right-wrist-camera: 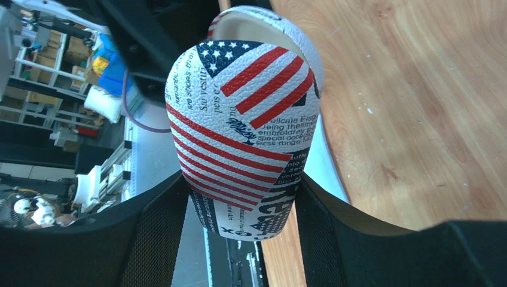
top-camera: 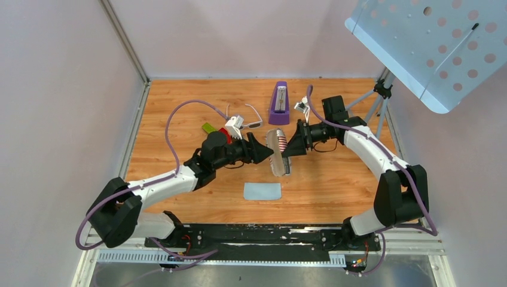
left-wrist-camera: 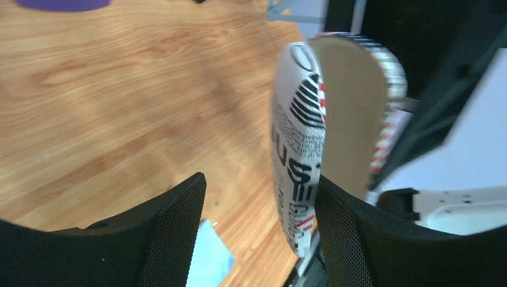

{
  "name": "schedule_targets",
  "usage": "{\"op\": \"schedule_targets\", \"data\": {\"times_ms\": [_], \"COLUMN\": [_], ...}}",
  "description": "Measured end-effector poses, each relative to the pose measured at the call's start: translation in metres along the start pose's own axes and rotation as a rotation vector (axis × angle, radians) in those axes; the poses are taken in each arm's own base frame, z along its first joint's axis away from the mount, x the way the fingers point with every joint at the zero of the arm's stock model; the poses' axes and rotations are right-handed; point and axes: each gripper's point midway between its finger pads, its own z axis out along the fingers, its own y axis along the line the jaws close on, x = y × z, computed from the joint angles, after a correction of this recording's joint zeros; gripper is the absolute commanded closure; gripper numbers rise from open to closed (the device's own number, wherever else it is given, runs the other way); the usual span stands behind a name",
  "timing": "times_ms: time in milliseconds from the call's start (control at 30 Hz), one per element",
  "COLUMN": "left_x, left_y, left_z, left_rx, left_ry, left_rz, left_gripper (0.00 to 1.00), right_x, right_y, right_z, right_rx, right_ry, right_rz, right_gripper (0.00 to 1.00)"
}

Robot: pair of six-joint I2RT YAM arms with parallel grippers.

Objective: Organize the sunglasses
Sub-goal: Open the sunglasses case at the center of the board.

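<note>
- A wood-grain table (top-camera: 179,107) is enclosed by plain white walls (top-camera: 60,89), and a perforated metal panel (top-camera: 430,48) is hung above its far right corner.
- The white-framed, dark-lensed sunglasses (top-camera: 252,122) are seen near the table's far edge, left of centre. They are just beside a purple wedge-shaped stand (top-camera: 278,103) and untouched by both grippers.
- The stars-and-stripes oblong case (top-camera: 278,153) is held up over the table's middle, and the right gripper (right-wrist-camera: 239,179) is clamped across its body.
- The left gripper (left-wrist-camera: 260,179) is spread wide. The case's printed shell is touched by one finger, and bare table is seen between that shell and the other finger, so nothing is gripped.
- Tan lining is exposed, so the case is judged to be partly opened.
- Only one shell's rim should be pinched and drawn away while the right clamp is kept firm; otherwise the case may be twisted loose.
- A light blue square cloth (top-camera: 262,191) is seen toward the table's near edge.
</note>
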Motion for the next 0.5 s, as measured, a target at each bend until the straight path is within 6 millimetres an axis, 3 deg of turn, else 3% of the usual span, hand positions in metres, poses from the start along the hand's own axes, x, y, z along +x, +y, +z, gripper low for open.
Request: {"op": "schedule_targets", "data": {"times_ms": [67, 167, 367, 500], "left_x": [0.002, 0.014, 0.013, -0.002], "left_y": [0.011, 0.044, 0.043, 0.029], "left_z": [0.0, -0.001, -0.005, -0.021], "left_rx": [-0.05, -0.173, -0.181, -0.149], "left_ry": [0.002, 0.033, 0.029, 0.0], "left_rz": [0.008, 0.005, 0.02, 0.126], "left_gripper": [0.32, 0.31, 0.25, 0.22], "right_x": [0.0, 0.002, 0.003, 0.003], "right_y": [0.005, 0.021, 0.024, 0.03], "right_z": [0.0, 0.0, 0.0, 0.0], "right_rx": [-0.026, -0.103, -0.12, -0.155], "right_ry": [-0.001, 0.0, 0.002, 0.001], "right_rz": [0.008, 0.026, 0.038, 0.044], "right_gripper": [1.0, 1.0, 1.0, 1.0]}}
